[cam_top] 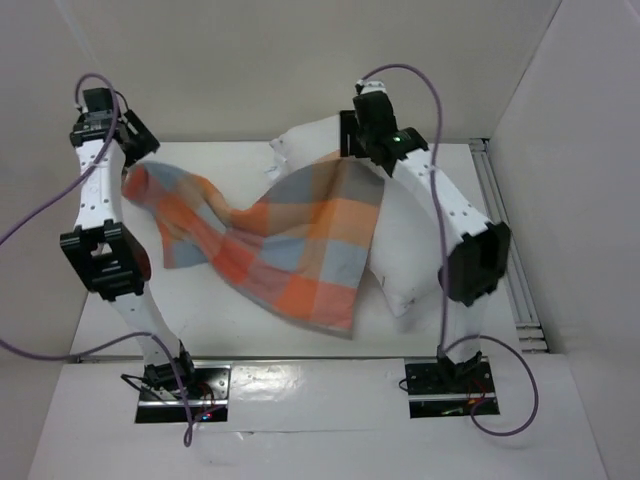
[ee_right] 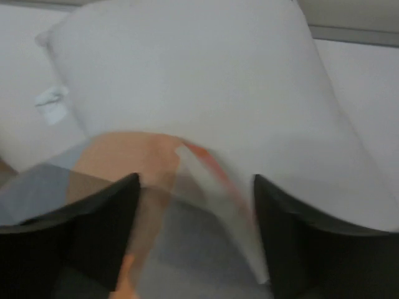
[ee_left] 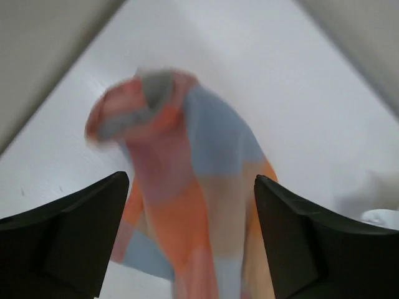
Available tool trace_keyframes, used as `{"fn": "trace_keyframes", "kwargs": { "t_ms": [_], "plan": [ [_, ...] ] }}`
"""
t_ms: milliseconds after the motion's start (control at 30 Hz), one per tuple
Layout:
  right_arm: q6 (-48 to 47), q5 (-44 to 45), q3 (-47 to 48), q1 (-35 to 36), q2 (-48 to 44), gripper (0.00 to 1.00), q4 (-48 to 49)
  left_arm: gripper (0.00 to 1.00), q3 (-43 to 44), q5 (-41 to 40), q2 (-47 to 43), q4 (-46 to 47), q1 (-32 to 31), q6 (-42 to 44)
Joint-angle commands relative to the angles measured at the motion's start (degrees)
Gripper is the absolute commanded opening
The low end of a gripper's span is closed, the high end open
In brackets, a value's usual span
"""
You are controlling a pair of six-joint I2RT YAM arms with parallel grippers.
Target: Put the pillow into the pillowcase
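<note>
Limp, light checked pillowcase (cam_top: pixel 300 240) drapes across the left side of the soft white pillow (cam_top: pixel 415 255) on the surface (cam_top: pixel 200 325); left gripper (ee_left: pixel 191 187) and right gripper (ee_right: pixel 196 184) hover open, empty. Pinching the sack's mouth edges looks best.

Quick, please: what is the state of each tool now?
Left tool: open, holding nothing, pillowcase below it.
Right tool: open, holding nothing, above pillowcase and pillow.

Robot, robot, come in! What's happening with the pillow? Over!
Both open: left gripper over the pillowcase, right gripper at its far edge. Pillowcase draped across the pillow, pillow partly bare. Nothing in the way.
</note>
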Motion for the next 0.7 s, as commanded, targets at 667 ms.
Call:
{"fn": "trace_keyframes", "kwargs": {
  "t_ms": [667],
  "plan": [
    [9.6, 4.6, -33.5, -9.4, -32.6, 1.0, -10.4, 0.97, -39.1, 4.0, -1.2, 12.8, -38.9, -2.4]
  ]
}}
